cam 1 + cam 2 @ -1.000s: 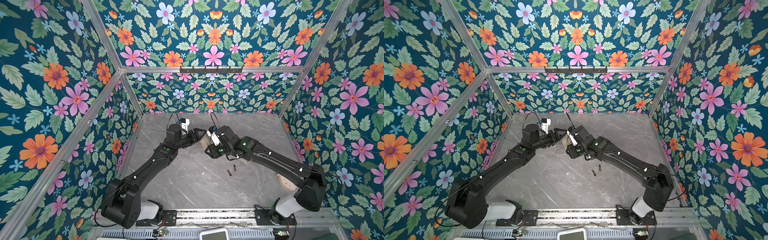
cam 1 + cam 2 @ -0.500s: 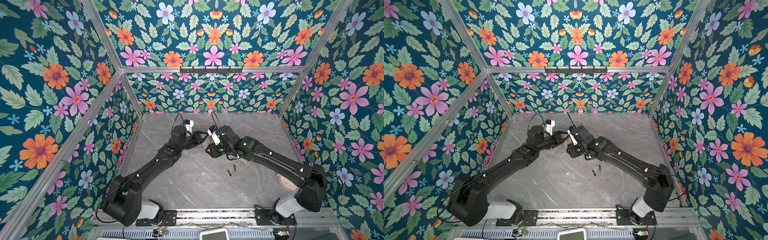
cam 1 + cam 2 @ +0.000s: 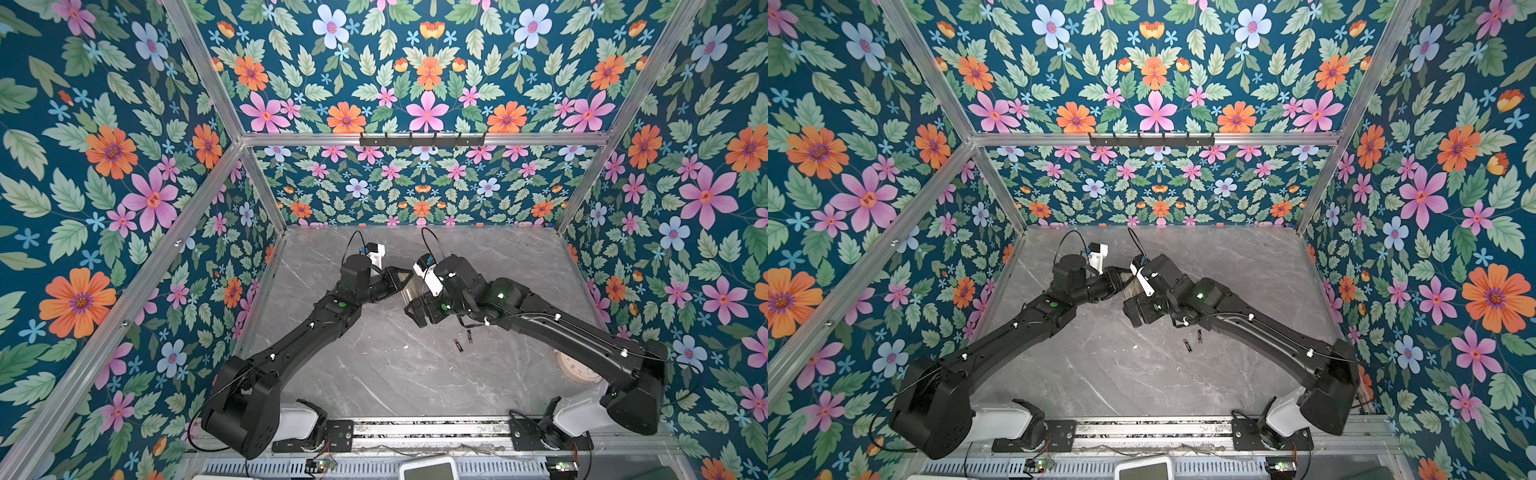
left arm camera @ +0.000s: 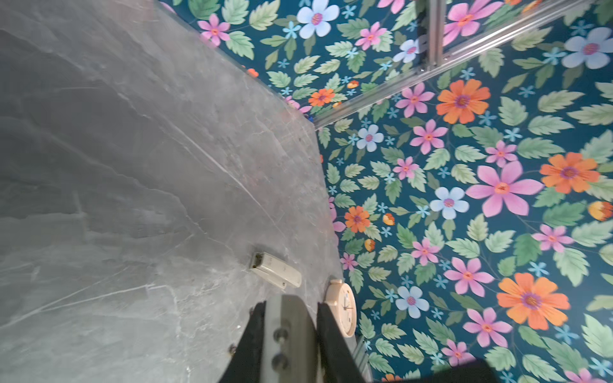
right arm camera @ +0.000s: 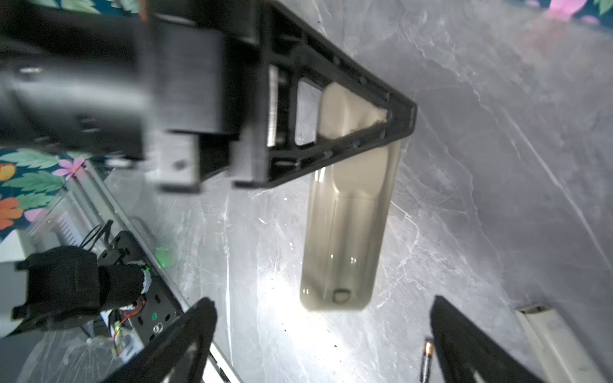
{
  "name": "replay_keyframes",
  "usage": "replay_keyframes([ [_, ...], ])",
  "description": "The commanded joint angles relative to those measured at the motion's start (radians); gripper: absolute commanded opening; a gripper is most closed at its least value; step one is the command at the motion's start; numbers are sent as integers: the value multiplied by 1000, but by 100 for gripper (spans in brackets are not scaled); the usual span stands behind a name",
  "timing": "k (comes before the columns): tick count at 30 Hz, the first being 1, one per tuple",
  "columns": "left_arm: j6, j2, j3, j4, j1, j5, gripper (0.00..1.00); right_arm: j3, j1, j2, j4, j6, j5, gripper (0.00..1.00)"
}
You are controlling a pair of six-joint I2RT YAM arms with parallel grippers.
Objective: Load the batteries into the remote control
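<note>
Left claw grips one end of slim beige plastic remote control; free end sits between jaws of wide-open right claw. Thin dark gold-banded batteries lie on grey worktop nearby.

Table, contents by position: remote control at middle rear, two batteries side by side on the surface in front-right of it, clock farther right, beside the right wall.

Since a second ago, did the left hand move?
Yes. The left hand shifted slightly and closed on the remote control.
</note>
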Motion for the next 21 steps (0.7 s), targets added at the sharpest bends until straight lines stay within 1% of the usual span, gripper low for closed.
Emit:
replay_keyframes([
  [1, 52, 17, 55, -70, -2, -32, 0, -20, -1, -89, -116, -117, 54, 99],
  [4, 69, 83, 149, -176, -2, 6, 0, -65, 0, -201, -170, -199, 77, 99],
  [7, 107, 157, 253, -274, -11, 113, 0, -79, 0, -285, -213, -277, 102, 99],
  [10, 181, 179, 286, -357, -17, 192, 0, -174, 0, -366, -137, -371, 105, 99],
  [13, 179, 147, 258, -364, -17, 256, 0, -261, 0, -422, -49, -446, 87, 99],
  [15, 172, 121, 245, -366, -18, 289, 0, -304, 0, -440, 11, -478, 54, 99],
  [17, 180, 114, 246, -378, -17, 320, 0, -327, 0, -425, 63, -512, 25, 99],
  [19, 190, 132, 251, -382, -18, 358, 0, -316, 0, -390, 86, -539, 13, 99],
  [21, 191, 166, 262, -378, -18, 399, 0, -271, -1, -350, 68, -564, -11, 99],
])
